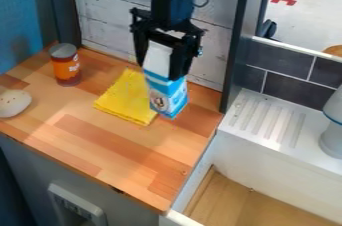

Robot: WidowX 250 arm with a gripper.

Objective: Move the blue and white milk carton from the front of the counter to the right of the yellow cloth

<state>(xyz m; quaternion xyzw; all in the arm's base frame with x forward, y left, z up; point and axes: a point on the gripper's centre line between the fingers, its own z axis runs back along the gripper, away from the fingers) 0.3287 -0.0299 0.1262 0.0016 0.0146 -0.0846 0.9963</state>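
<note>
The black gripper (159,70) hangs over the back right part of the wooden counter (127,142). It is shut on a blue and white carton (167,95), one finger on each side of the white upper part. The carton is slightly tilted, its printed lower part below the fingers; whether its base touches the counter I cannot tell. Beside and partly behind the carton lies a yellow cloth (127,97), flat on the wood.
An orange jar with a grey lid (65,65) stands at the back left, and a whitish rounded object (13,103) lies at the left edge. Right of the counter are a dark post (240,40), a white ridged drainboard (267,120) and a grey-white object (332,130).
</note>
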